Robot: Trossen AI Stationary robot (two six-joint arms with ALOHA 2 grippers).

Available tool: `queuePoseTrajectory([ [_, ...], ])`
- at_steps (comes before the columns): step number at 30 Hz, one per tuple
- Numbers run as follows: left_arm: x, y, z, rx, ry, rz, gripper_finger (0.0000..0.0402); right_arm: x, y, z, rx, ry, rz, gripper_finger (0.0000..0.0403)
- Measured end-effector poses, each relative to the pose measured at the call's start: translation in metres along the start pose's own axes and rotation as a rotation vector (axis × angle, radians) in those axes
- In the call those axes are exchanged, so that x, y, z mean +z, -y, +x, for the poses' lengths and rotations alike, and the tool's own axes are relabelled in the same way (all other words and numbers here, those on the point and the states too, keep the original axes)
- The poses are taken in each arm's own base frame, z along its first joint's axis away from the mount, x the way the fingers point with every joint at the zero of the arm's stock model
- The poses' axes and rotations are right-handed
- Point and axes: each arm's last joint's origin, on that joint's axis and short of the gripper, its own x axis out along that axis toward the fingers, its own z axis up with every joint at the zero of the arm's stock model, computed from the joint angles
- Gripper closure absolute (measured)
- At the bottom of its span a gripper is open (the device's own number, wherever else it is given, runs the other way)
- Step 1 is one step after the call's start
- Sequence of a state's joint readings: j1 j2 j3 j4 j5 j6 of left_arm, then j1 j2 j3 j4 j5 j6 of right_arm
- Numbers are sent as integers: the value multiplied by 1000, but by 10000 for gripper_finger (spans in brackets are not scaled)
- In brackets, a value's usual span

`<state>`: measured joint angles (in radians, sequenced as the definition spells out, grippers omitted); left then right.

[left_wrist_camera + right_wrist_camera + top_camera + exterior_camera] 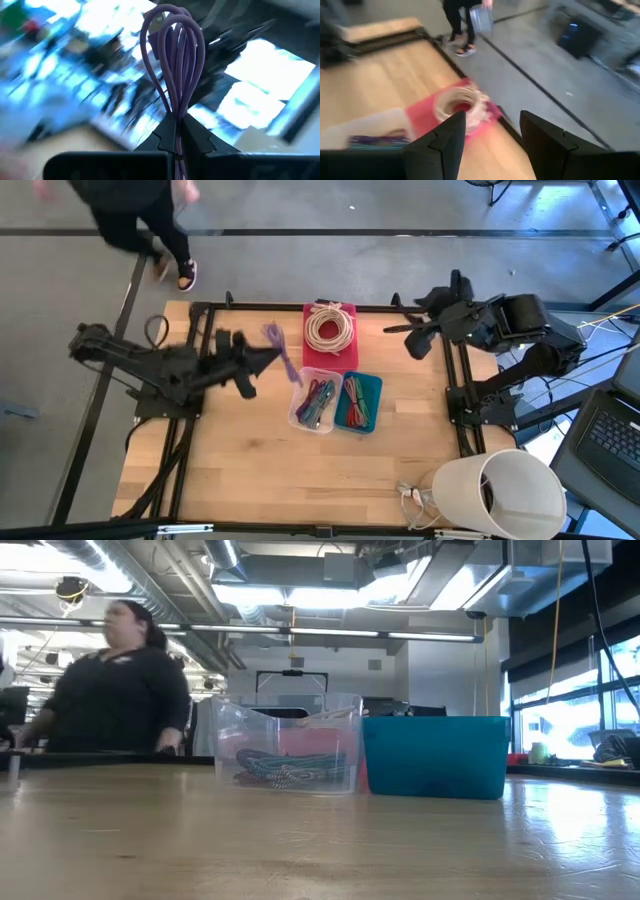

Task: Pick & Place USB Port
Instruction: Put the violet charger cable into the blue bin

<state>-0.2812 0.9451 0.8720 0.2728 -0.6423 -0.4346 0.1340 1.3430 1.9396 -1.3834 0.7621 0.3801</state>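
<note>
A purple USB cable, bundled in long loops, is held by my left gripper left of the bins, above the table. In the left wrist view the loops stand out beyond the shut fingers. My right gripper waits open near the table's far right corner, right of the pink bin; its fingers touch nothing. The pink bin holds a white cable coil. The clear bin and the teal bin hold coloured cables. Neither gripper shows in the low view. My left gripper pinches the purple cable bundle between its two fingers where the several strands gather. It comes level from the table's left side. The loops fan out beyond the fingertips, and in the high view the bundle's other end trails toward the clear bin.
Three bins sit mid-table: pink at the far edge, clear and teal side by side nearer. A white cylinder stands at the near right corner. A person moves on the floor beyond the far left edge. Bare wood lies near and left.
</note>
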Motion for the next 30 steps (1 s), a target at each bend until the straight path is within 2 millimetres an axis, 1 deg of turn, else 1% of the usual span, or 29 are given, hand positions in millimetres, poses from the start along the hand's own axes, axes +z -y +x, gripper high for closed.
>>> queuePoseTrajectory([
  [2,13,-8,10,-95,55,42,398,5,-5,2,53,25,10,212],
  [3,16,-14,15,-110,63,57,398,7,-7,2,77,37,12,212],
  [7,20,-38,37,-134,29,77,398,17,-16,4,183,92,33,212],
  [11,26,-49,62,-232,-3,84,398,27,-28,9,290,142,30,212],
  [14,32,-52,85,-282,-30,100,398,32,-40,17,335,163,12,212],
  [17,41,-48,108,-353,-53,118,398,34,-50,25,345,159,-3,212],
  [20,47,-44,129,-414,-75,143,398,34,-57,32,340,142,-15,212],
  [23,49,-44,146,-450,-104,149,398,33,-61,37,341,130,-23,212],
  [27,48,-46,163,-480,-129,151,398,34,-63,38,344,131,-22,212],
  [30,42,-49,172,-487,-156,148,398,36,-63,38,348,144,-11,212],
])
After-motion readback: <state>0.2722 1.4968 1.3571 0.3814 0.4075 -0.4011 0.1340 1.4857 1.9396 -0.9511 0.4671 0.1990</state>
